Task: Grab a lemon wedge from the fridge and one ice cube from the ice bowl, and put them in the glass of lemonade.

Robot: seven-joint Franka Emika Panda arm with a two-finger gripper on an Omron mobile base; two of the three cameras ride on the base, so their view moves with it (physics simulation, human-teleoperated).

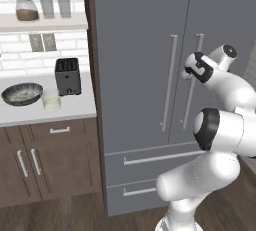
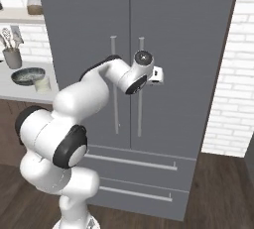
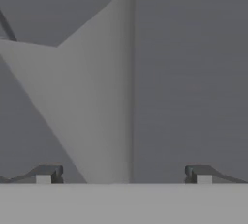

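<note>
On the counter at left we see the ice bowl (image 1: 22, 94) with the glass (image 1: 51, 101) just beside it, near the toaster (image 1: 67, 76). The fridge (image 1: 140, 50) is shut, so the lemon wedge is presumably inside, hidden. We judge the step to be opening a door. Our gripper (image 3: 123, 174) sits at the right door's handle (image 3: 114, 97), jaws spread wide, holding nothing, the bar between them. Next we must close on it and pull.
</note>
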